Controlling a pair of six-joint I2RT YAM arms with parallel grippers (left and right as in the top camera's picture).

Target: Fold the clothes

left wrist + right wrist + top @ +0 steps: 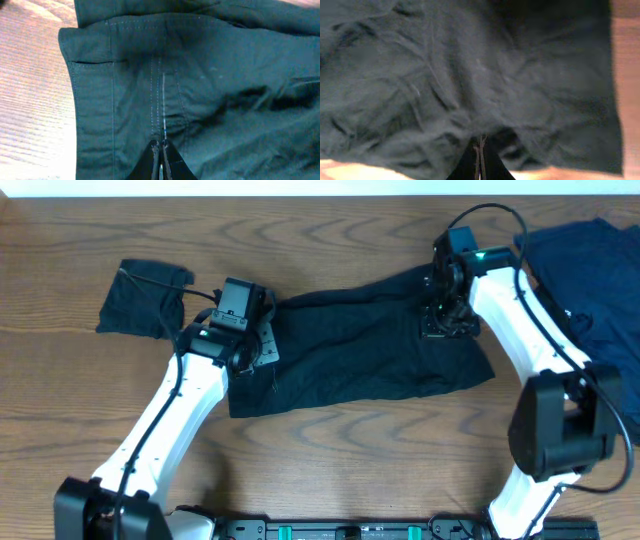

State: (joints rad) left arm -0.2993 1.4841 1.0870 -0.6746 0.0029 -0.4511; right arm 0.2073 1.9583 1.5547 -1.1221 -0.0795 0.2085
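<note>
A large black garment (360, 350) lies spread across the middle of the table. My left gripper (255, 340) sits at the garment's left end. In the left wrist view the left gripper (160, 146) is shut, with the stitched centre seam (159, 95) lying flat below its tips. My right gripper (445, 318) is over the garment's upper right part. Seen from the right wrist, the right gripper (480, 142) is shut with wrinkled black cloth (470, 80) lying below its tips.
A small folded black garment (145, 298) lies at the far left. A navy blue garment (590, 270) is heaped at the right edge, behind the right arm (540, 330). Bare wooden table (380, 460) shows in front of the black garment.
</note>
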